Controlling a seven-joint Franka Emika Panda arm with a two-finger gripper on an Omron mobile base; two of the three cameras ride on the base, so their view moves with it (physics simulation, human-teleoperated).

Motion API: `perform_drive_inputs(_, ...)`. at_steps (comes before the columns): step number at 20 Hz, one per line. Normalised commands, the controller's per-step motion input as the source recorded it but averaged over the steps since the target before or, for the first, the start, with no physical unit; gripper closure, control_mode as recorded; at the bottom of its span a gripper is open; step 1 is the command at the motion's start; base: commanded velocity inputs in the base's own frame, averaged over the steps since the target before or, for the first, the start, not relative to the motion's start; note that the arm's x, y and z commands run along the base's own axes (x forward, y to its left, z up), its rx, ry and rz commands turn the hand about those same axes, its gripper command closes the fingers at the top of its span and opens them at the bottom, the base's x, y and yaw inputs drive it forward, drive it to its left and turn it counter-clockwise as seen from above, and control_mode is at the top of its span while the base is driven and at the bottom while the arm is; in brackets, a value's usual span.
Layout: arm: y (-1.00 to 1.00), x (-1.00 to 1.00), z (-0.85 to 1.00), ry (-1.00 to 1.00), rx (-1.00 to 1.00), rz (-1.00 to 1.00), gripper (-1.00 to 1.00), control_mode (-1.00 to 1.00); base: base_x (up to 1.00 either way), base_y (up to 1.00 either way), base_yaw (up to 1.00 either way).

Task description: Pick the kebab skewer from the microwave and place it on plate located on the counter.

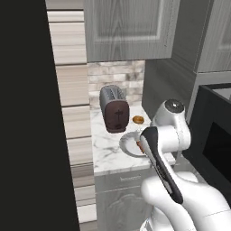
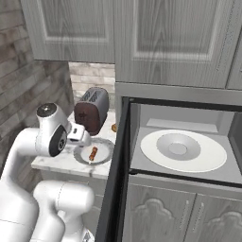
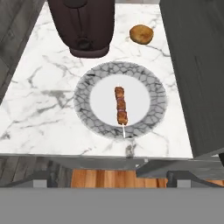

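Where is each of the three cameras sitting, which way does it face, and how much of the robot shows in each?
Left base view: behind the arm, left side, looking forward and down at the counter, toaster and plate; the white arm rises from the lower right.
Right base view: behind the arm, right side, facing the open microwave and its turntable; the arm rises from the lower left.
Hand view: on the hand, looking down at the skewer on the plate; no fingertips are plain.
All three share the plate, toaster and bun.
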Motion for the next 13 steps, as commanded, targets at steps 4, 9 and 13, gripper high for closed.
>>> perform_drive_inputs(4, 0.0, -0.56, 0.51, -0.01, 0.0, 0.0, -1.0, -1.0, 0.0, 0.0, 0.0)
perform_drive_inputs(9, 0.0, -0.39, 0.62, -0.03, 0.0, 0.0, -1.0, -1.0, 0.0, 0.0, 0.0)
perform_drive_inputs(13, 0.0, -0.36, 0.6, -0.01, 0.0, 0.0, -1.0, -1.0, 0.0, 0.0, 0.0)
